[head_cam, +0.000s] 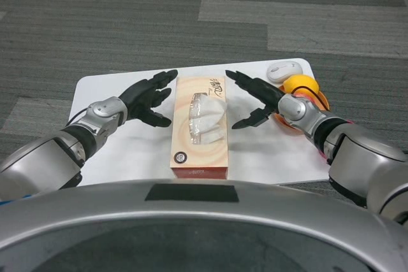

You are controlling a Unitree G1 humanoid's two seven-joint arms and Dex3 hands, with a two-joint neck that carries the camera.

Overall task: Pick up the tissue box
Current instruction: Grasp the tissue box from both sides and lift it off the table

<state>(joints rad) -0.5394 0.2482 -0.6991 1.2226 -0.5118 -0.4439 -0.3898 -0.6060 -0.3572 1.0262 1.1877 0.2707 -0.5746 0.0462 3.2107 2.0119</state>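
Observation:
A long peach and orange tissue box lies lengthwise in the middle of the white table, with a clear plastic slot on top. My left hand hovers just left of the box's far end, fingers spread and apart from it. On the other side my right hand is spread too, a small gap from the box's right edge. Neither hand holds anything.
A white computer mouse sits at the table's far right corner. Just in front of it an orange ball-like object lies in an orange dish, partly behind my right wrist. Grey carpet surrounds the small table.

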